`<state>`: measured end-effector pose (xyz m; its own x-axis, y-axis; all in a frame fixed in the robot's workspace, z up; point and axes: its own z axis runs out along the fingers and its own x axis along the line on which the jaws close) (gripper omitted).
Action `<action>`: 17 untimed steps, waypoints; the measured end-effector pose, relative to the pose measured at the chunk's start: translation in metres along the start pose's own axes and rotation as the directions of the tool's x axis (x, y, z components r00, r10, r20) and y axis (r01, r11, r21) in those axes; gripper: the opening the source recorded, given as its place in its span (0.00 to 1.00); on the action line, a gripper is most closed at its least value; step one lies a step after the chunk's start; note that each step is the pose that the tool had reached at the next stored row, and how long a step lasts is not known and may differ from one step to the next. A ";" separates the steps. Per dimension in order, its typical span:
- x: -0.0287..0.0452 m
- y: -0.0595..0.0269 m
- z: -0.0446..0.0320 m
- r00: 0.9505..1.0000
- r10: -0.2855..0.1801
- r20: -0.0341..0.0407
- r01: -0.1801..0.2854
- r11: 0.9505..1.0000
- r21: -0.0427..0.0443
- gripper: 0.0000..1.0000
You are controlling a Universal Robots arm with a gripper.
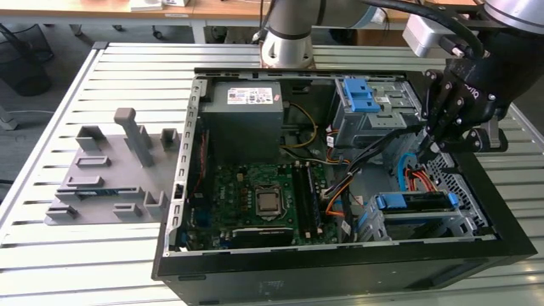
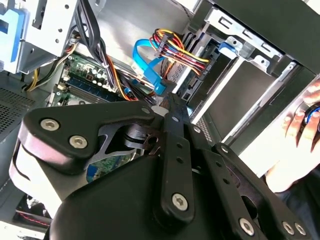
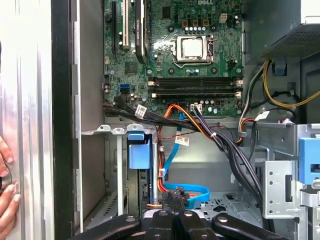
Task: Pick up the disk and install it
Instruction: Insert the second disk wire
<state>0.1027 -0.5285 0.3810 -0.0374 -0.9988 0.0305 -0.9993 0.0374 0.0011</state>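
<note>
Here the claw [image 1: 432, 145] hangs over the open computer case [image 1: 183, 191], close to the case's edge on the exterior view's right, and points down into it. In both wrist views its fingers [image 2: 172, 145] lie together with no gap that I can see, so I judge the claw closed. Nothing is between the fingers, and the tips touch no part. Just under them runs a bundle of cables [image 3: 185, 192], blue and orange, which the tips come near to but do not press.

A little farther on, toward the near corner of the case on the exterior view's right, is the disk [image 1: 414, 203]. It stands on edge inside the metal drive cage [image 1: 463, 223], with its blue carrier bracket [image 3: 139, 150] facing up. It looks already seated in its bay, though I cannot tell if it is fully locked.

I judge the disk to be stiff and rather heavy for its size. Its metal faces are smooth and probably slippery, and it should not be dropped or knocked. The blue bracket is thin plastic and may bend. The best hold seems to be across the two long sides, on the frame, and not on the flat label face.

Beyond it lies the motherboard [image 3: 195, 50]. A person's hand [image 3: 6, 192] rests on the table [image 1: 127, 268] outside the case wall.
</note>
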 end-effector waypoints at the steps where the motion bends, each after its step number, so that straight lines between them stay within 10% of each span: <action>1: -0.0011 0.0000 -0.0001 1.000 0.000 -0.002 0.000 1.000 0.000 0.11; 17: -0.0200 0.0007 0.0010 0.999 0.000 -0.041 0.000 1.000 0.001 0.25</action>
<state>0.1027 -0.5085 0.3793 -0.0374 -0.9967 0.0715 -0.9993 0.0375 0.0003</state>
